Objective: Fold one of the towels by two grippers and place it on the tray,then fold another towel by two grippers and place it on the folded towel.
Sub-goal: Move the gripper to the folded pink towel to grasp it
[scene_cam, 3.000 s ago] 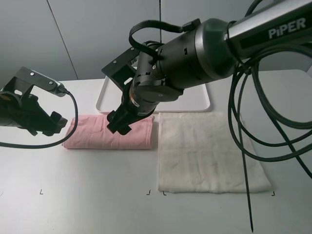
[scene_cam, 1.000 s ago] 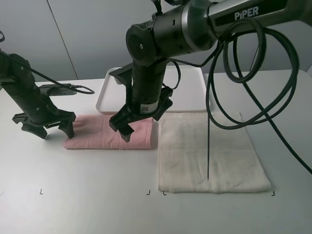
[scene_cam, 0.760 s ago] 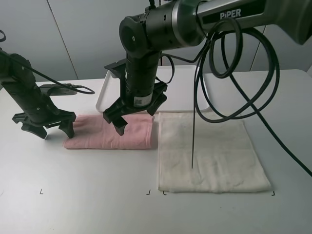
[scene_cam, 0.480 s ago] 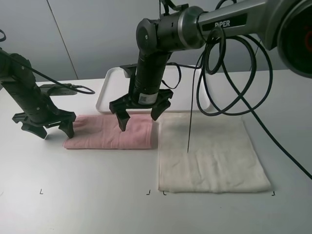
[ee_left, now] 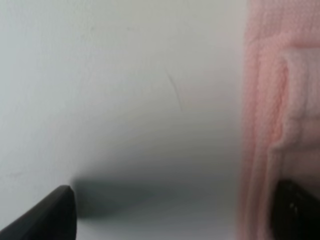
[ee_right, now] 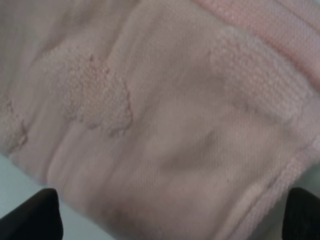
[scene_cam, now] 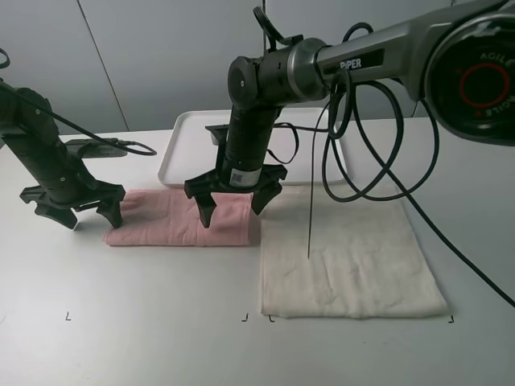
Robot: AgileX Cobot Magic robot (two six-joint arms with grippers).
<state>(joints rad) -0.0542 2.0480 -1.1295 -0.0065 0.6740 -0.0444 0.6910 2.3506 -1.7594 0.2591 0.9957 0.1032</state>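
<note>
The pink towel (scene_cam: 179,218) lies folded into a long strip on the table in front of the white tray (scene_cam: 189,145). My right gripper (scene_cam: 235,202) points straight down over the strip's right end, jaws spread wide with nothing between them; its wrist view is filled with pink towel (ee_right: 165,120). At the strip's left end my left gripper (scene_cam: 78,212) stands open, one finger by the towel's edge and the other over bare table. In the left wrist view the pink towel (ee_left: 280,125) lies along one side. The cream towel (scene_cam: 346,249) lies flat to the right.
A thin black cable (scene_cam: 310,217) hangs from the right arm over the cream towel, with thicker cable loops (scene_cam: 386,153) above it. Small corner marks (scene_cam: 245,317) sit near the table's front edge.
My right gripper has turned about its wrist and moved lower toward the pink towel, now standing squarely over its right end. The left gripper has moved lower.
</note>
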